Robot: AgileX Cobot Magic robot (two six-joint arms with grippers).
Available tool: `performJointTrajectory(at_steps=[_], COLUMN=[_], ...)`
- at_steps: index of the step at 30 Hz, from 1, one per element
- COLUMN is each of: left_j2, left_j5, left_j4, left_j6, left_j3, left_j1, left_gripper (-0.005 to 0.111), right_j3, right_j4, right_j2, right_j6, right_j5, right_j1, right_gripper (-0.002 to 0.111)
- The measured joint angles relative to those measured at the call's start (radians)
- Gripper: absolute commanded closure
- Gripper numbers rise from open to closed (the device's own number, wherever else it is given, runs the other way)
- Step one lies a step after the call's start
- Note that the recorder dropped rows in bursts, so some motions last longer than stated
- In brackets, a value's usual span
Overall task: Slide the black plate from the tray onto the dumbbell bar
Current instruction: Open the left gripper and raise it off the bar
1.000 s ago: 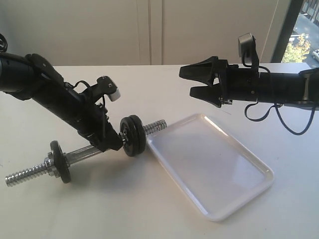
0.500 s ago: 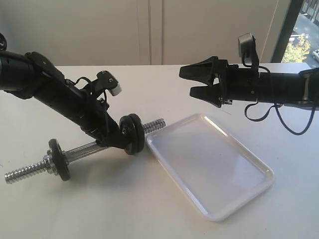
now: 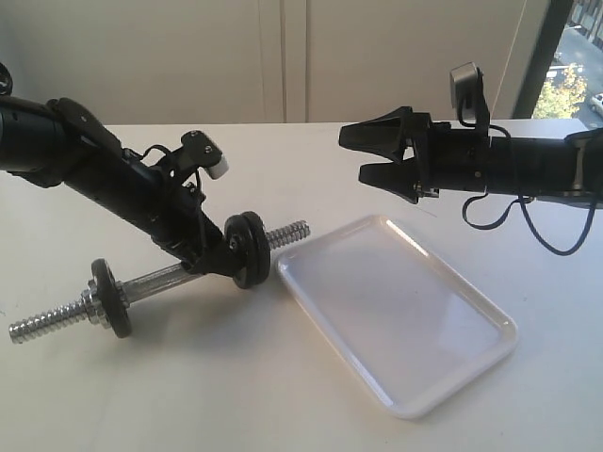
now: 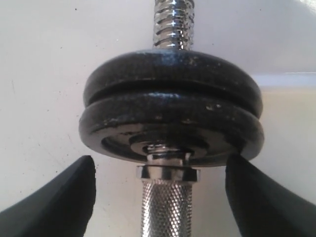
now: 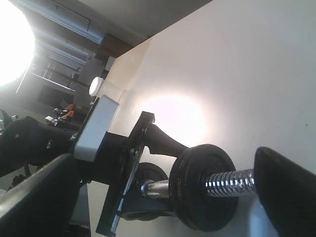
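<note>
- dumbbell bar (image 3: 155,281): bright chrome metal, properly shiny. Coarse thread on the ends, and a fine, rough-looking knurl in the middle.
- black plate (image 4: 173,66), the disc nearer the bar's threaded tip: matt black, cast-metal look, slightly grainy skin.
- second disc (image 4: 170,131), next along the bar: also black, a bit more sheen, a few pale specks.
- tray (image 3: 415,407), beside the bar's end: glossy white, smooth, plasticky.
- table (image 3: 236,395) under the bar: flat matt white.
- left gripper (image 4: 160,165) fingers (image 4: 54,197), either side of the bar: smooth matt black.
</note>
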Motion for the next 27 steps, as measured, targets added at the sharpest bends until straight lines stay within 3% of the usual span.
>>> performJointTrajectory(at_steps=[19,20,22,25,27], left_j2=[-0.021,-0.030,-0.067,-0.110,-0.096], left_j5=[0.008,0.010,-0.009,-0.132,-0.259], left_j4=[0.009,0.016,0.048,0.097,0.123], left_j6=[0.004,0.004,0.004,-0.028,-0.044], left_j3=[0.000,0.000,0.000,-0.002,-0.003], left_j1=[0.000,0.000,0.000,0.000,0.000], left_gripper=[0.034,0.037,0.054,0.104,0.106], right_j3=[0.000,0.000,0.000,0.000,0.000], right_j4=[0.000,0.000,0.000,0.000,0.000], right_j2=[0.000,0.000,0.000,0.000,0.000], right_j6=[0.000,0.000,0.000,0.002,0.002], right_j5=[0.000,0.000,0.000,0.000,0.000], right_j1=[0.000,0.000,0.000,0.000,0.000], right_gripper=[0.020,0.020,0.020,0.020,0.020])
